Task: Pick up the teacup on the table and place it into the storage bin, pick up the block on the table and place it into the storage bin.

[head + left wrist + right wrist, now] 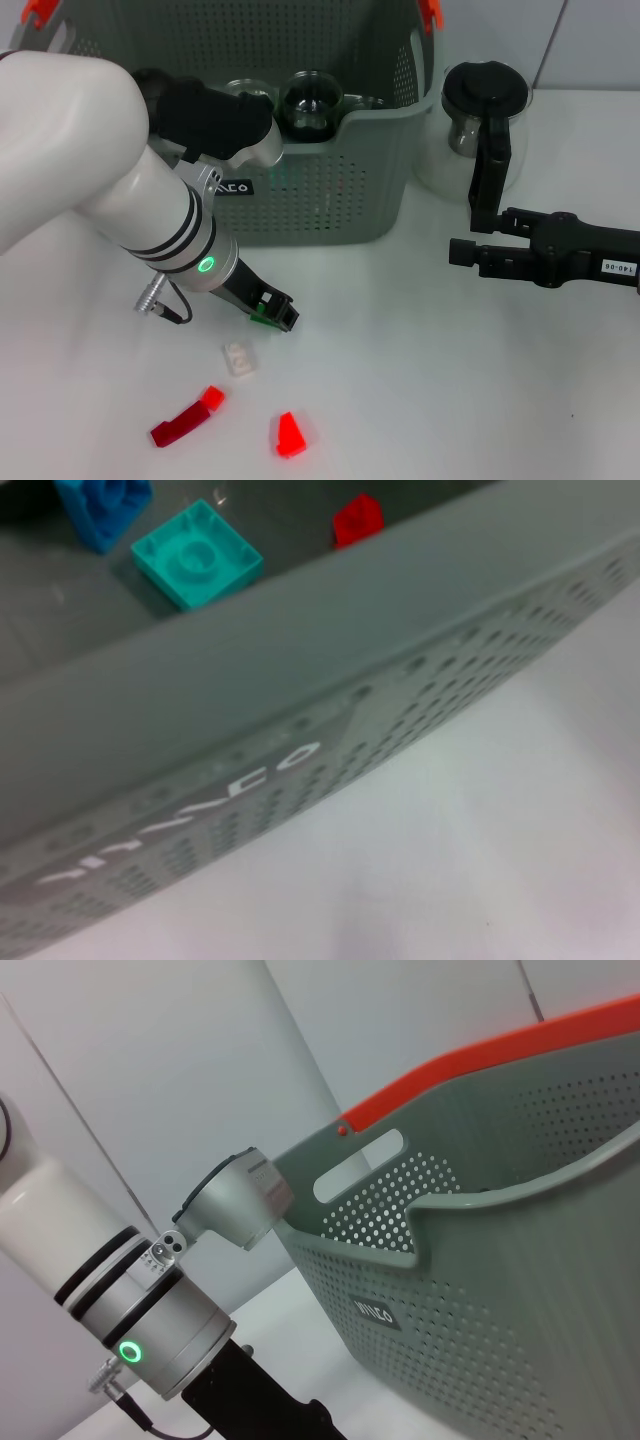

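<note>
The small white plastic block is lying on the white table just below-left of the left gripper (still open, closing on something green), far from the open right gripper, short of the grey perforated storage bin.

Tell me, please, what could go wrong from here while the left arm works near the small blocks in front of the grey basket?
1. The left gripper is low over the table, close to the white block; it may push that block toward the red pieces instead of gripping it.
2. The left arm is close to the storage bin; lifting could hit its rim.
3. The right gripper is parked beside the glass jug; a careless move might knock it.
</note>
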You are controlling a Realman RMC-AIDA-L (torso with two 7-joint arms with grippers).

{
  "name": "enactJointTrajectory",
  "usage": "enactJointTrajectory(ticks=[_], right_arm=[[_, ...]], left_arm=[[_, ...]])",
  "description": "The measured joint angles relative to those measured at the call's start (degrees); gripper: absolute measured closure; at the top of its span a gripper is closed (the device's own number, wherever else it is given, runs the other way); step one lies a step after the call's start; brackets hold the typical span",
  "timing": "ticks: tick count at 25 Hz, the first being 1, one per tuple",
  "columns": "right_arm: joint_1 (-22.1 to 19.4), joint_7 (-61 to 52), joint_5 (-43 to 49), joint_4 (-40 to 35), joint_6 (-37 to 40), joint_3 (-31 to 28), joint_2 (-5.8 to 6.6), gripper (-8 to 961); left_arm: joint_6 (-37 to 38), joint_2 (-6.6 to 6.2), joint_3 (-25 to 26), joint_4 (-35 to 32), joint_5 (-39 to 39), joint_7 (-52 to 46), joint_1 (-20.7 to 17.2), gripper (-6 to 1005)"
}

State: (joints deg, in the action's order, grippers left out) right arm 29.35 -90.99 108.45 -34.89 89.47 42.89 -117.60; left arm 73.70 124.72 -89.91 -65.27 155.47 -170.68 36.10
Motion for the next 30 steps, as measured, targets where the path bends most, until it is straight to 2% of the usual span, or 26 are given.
enactJointTrajectory(ticks=[5,10,14,18,21,23,27,28,30], right_arm=[[0.0,0.02,0.01,0.0,0.0,0.0,0.0,69],[-0.01,0.03,0.01,0.04,0.0,0.0,0.09,69],[-0.12,0.03,0.01,0.09,0.0,0.0,0.09,68],[-0.24,0.03,0.01,0.09,0.01,0.0,0.09,68],[-0.26,0.08,0.0,0.09,0.01,0.0,0.08,68],[-0.27,0.09,-0.01,0.09,0.01,0.0,0.12,69],[-0.39,0.11,-0.07,0.09,-0.02,0.0,0.16,69],[-0.46,0.11,-0.1,0.09,-0.06,0.0,0.17,69],[-0.57,0.11,-0.24,0.09,-0.15,0.0,0.17,69]], left_arm=[[0.36,-0.05,-0.08,-0.1,0.01,0.05,0.18,474],[0.58,-0.11,-0.1,-0.37,0.09,0.07,0.18,585],[1.43,-0.19,-0.06,-1.6,0.11,0.23,-0.11,585],[6.35,-0.38,1.53,-11.23,-0.56,3.43,-3.3,585],[12.72,-0.39,5.59,-19.67,-0.87,8.31,-5.09,585],[16.62,-0.38,9.1,-22.93,-1.87,13.33,-5.54,584],[22.48,-0.45,18.26,-26.98,-6.64,25.58,-6.17,584],[24.66,-0.48,22.26,-27.69,-9.15,29.55,-6.12,584],[26.84,-0.57,26.28,-28.1,-12.13,33.12,-5.82,584]])
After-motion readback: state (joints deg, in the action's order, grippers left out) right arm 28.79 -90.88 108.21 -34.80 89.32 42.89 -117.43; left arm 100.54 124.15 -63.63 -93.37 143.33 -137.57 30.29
